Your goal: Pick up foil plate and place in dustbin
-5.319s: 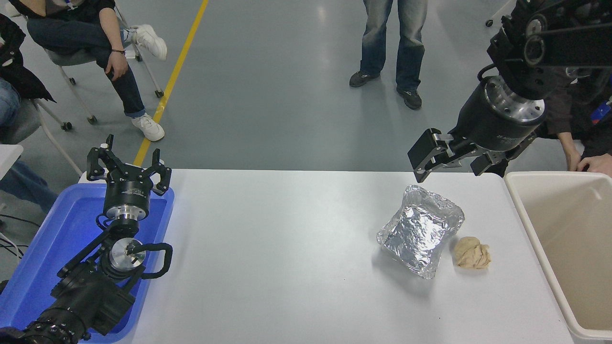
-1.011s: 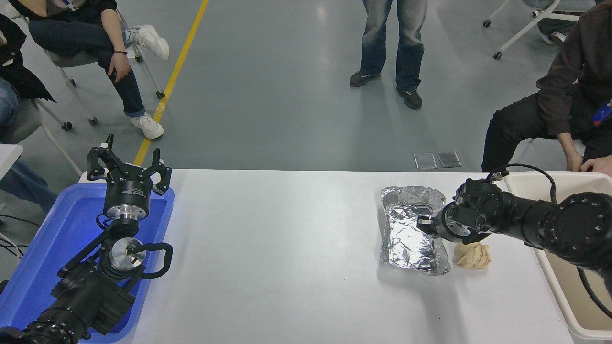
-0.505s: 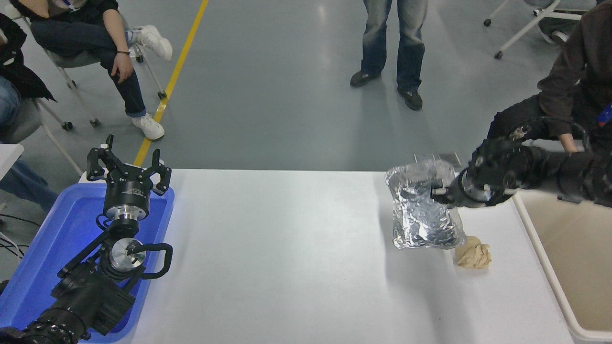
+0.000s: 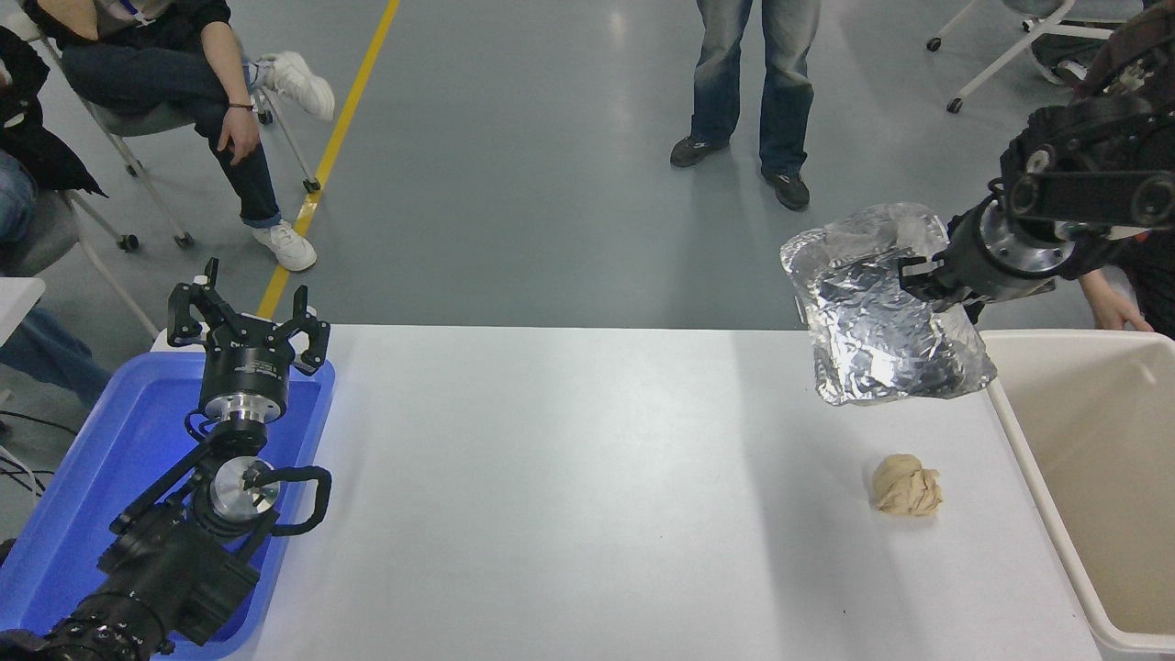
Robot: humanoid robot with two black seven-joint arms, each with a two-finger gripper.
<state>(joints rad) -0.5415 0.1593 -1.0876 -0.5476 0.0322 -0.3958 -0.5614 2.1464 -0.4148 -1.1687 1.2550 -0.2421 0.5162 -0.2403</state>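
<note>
The crinkled silver foil plate (image 4: 881, 308) hangs in the air above the table's far right part, tilted with its hollow side toward the camera. My right gripper (image 4: 918, 273) is shut on its right rim, the arm coming in from the upper right. The beige dustbin (image 4: 1010, 441) stands at the table's right end, just right of and below the plate. My left gripper (image 4: 246, 312) is parked open over the blue tray at the lower left.
A crumpled tan paper wad (image 4: 906, 487) lies on the white table (image 4: 569, 477) near the bin. The blue tray (image 4: 101, 477) sits at the left edge. People sit and stand beyond the far side; a hand (image 4: 1115, 317) rests by the bin's far rim.
My right gripper closed on the foil plate on the table and has lifted it up and to the right, toward the dustbin. The paper wad and the left arm have stayed put.
</note>
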